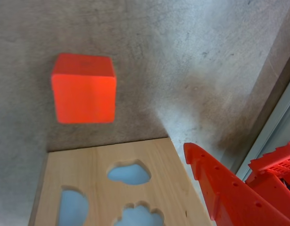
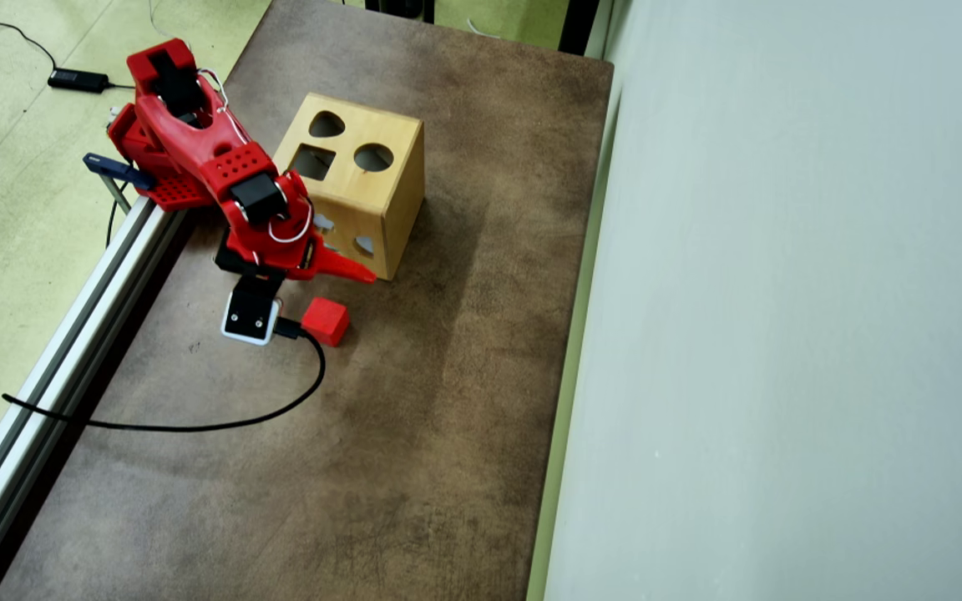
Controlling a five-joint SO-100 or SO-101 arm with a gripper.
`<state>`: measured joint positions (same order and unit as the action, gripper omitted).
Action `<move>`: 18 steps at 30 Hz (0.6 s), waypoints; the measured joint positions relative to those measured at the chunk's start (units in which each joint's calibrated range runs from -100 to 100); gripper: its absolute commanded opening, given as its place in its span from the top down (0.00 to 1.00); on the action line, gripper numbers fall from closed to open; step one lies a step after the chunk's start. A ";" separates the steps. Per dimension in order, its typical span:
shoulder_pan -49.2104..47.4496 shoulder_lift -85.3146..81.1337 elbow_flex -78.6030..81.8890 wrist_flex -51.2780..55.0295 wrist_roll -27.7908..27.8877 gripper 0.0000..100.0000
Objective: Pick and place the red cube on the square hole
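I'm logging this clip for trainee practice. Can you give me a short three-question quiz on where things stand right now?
1. True or false: the red cube is already held by the end effector.
2. Which face of the wooden box carries the square hole in the overhead view: A) the top face, B) the side face towards the cube, C) none?
3. What does the red cube rest on?

Key:
1. False; it lies free beside the arm.
2. A, next to the round hole and the teardrop hole.
3. The brown table.
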<state>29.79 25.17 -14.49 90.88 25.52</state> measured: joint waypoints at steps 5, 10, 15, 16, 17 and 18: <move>0.50 0.85 0.00 -3.79 -3.03 0.32; 0.50 2.88 0.00 -9.36 -3.61 0.32; 0.22 5.17 0.00 -10.01 -3.61 0.32; 0.22 5.68 0.00 -10.01 -3.61 0.32; 0.14 6.27 0.00 -10.09 -3.61 0.32; 0.07 6.95 0.00 -10.09 -3.61 0.32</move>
<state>29.86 32.12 -14.49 80.79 21.90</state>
